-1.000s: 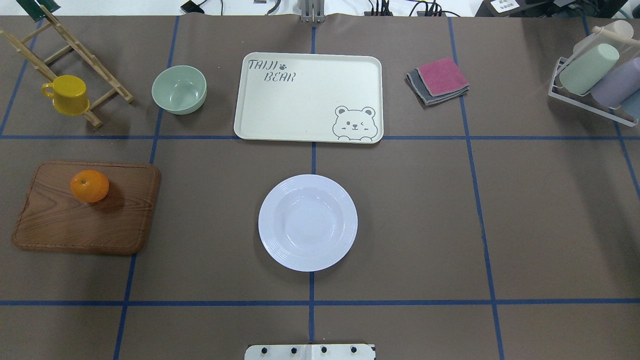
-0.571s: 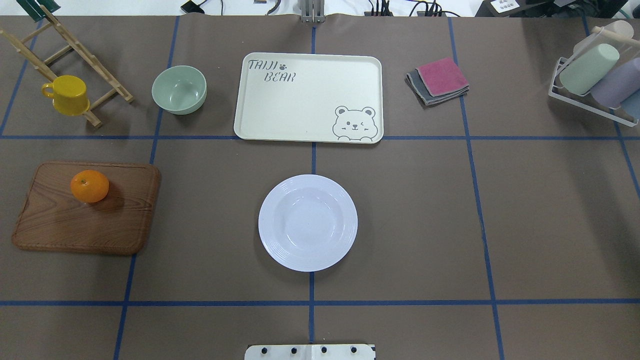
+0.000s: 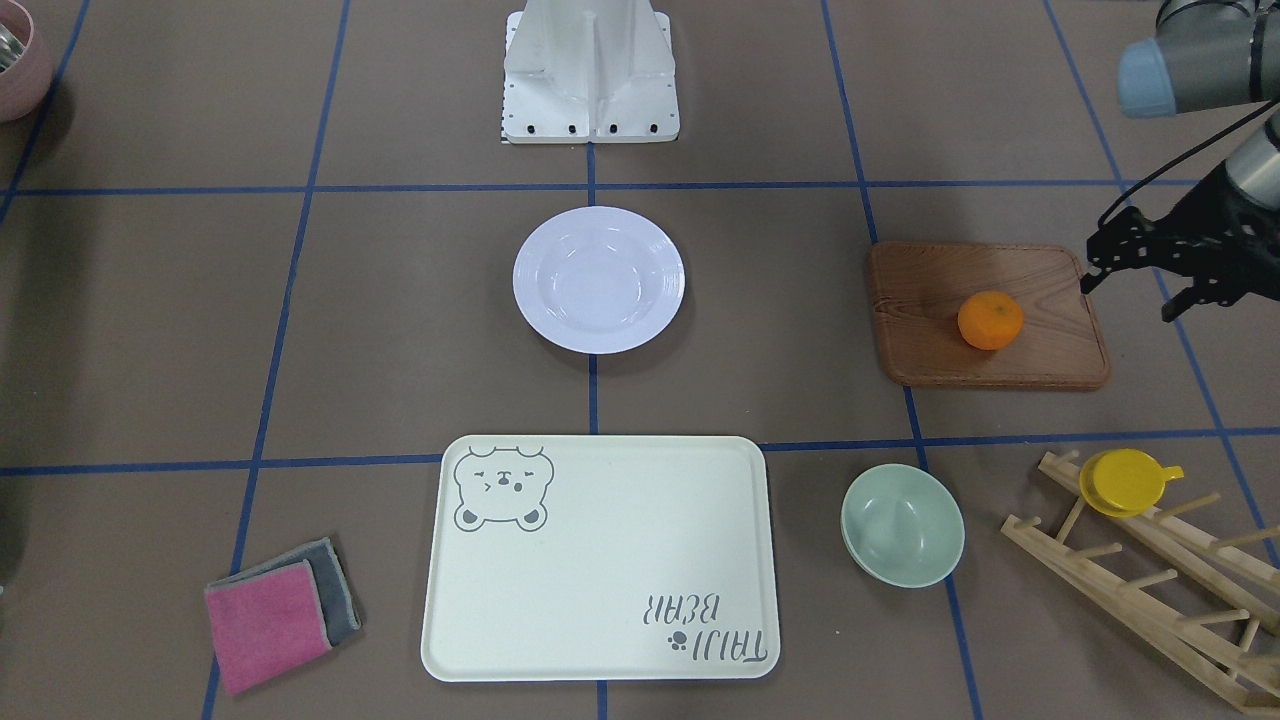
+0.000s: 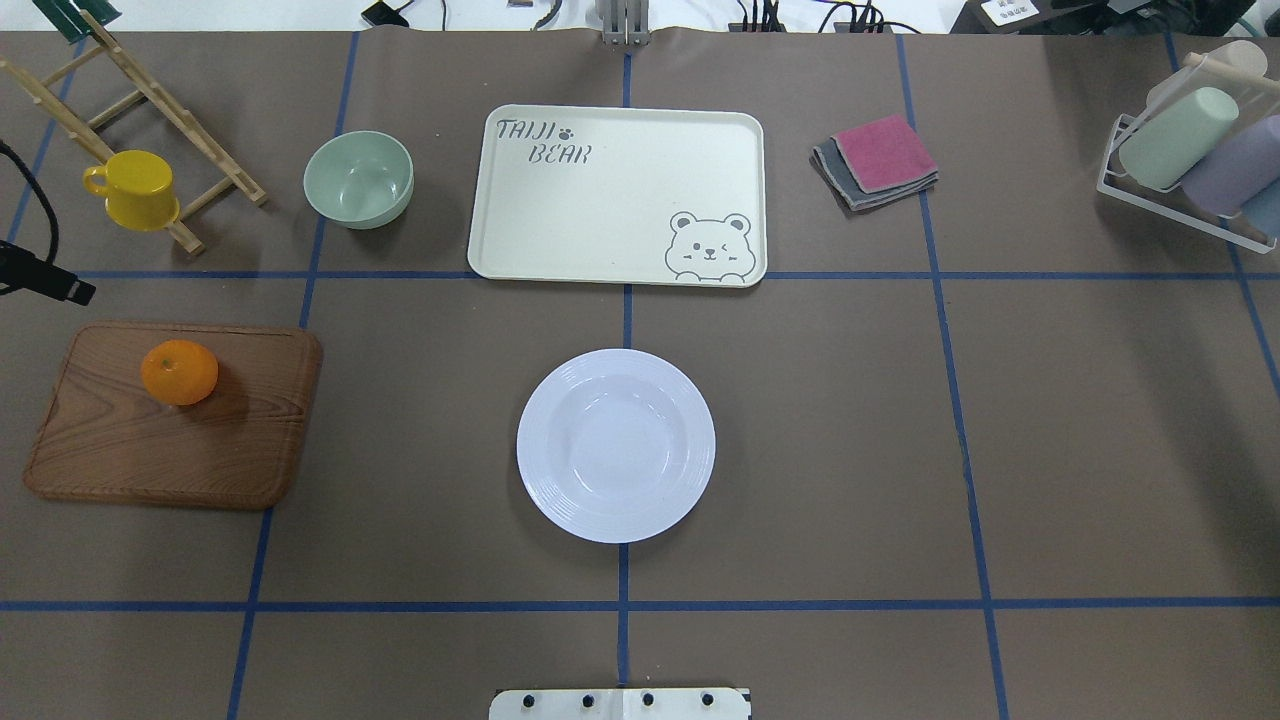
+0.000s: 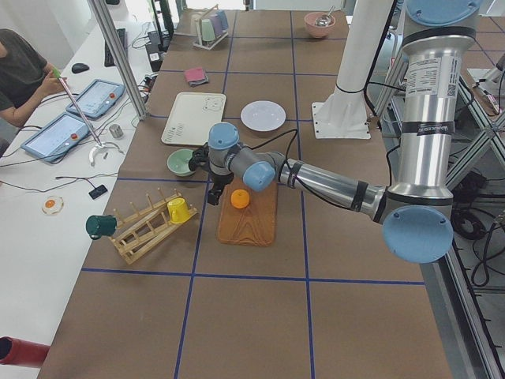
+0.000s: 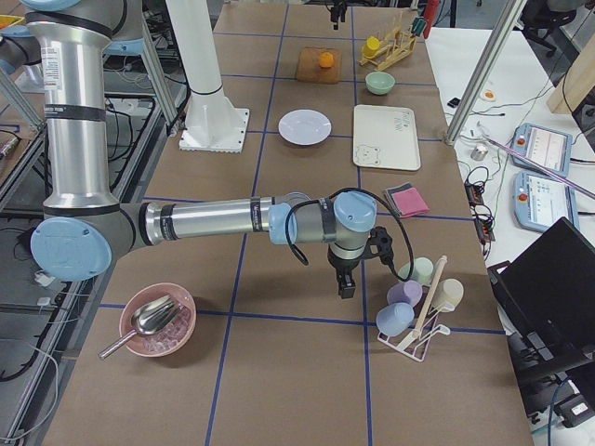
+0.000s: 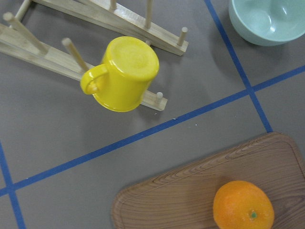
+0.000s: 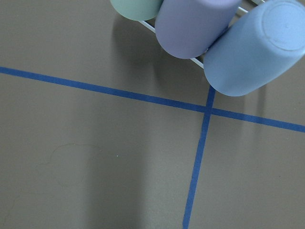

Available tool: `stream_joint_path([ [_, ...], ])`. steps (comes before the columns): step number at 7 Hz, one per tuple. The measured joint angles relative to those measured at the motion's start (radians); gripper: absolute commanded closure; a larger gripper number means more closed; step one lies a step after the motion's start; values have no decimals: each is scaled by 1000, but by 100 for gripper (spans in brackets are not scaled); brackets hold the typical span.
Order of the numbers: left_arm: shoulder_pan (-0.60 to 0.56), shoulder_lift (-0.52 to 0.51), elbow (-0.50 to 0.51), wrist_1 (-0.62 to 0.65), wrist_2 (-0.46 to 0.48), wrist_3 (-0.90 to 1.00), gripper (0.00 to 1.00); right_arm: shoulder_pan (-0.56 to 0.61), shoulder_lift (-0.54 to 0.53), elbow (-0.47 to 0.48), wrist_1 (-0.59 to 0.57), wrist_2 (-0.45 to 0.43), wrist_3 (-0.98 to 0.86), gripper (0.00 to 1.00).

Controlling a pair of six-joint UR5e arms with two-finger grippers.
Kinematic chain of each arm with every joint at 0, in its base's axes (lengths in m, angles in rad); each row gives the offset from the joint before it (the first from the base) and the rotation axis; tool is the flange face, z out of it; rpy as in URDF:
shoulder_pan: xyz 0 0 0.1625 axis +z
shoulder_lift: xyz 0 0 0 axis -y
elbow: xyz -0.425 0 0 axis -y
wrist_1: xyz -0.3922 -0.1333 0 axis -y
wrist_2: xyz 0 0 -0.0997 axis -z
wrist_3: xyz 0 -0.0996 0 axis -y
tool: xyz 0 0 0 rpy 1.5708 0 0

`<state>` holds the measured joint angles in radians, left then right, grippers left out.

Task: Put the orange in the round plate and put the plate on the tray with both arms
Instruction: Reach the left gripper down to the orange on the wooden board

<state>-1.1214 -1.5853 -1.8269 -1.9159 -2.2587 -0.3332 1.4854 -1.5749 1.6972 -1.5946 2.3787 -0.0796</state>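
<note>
1. The orange (image 4: 179, 372) is sitting on the wooden board (image 4: 170, 450), about midway across the board and close to its far edge. Nothing is touching it.
2. The board is lying at the table's (image 4: 850, 450) left end.
3. The round plate (image 4: 616, 445) is resting empty at the middle of the table, nearer the robot's edge.
4. The tray (image 4: 615, 200) is lying bare beyond the plate, toward the far edge and well apart from it.
5. The left gripper (image 3: 1125, 300) is hovering above the table just off the board's left edge, fingers spread apart and holding nothing. It is near the orange but not touching it.
6. The left wrist view is looking down on the orange, a corner of the board, the yellow cup (image 7: 121, 74) on the wooden rack (image 7: 95, 28), and the green bowl (image 7: 269, 19).
7. The right gripper (image 6: 344, 282) is hanging over the table's right end, near the cup rack (image 6: 418, 302). It is showing only in the side view, with its fingers spread apart.
</note>
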Motion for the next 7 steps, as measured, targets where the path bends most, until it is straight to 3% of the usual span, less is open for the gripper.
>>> stream_joint_path([
  [3,149,-1,-2,-1,113,-102,1,-23,0,0,4,1,-2,0],
  [7,239,-24,31,-1,145,-140,1,-39,0,-3,4,0,0,0],
])
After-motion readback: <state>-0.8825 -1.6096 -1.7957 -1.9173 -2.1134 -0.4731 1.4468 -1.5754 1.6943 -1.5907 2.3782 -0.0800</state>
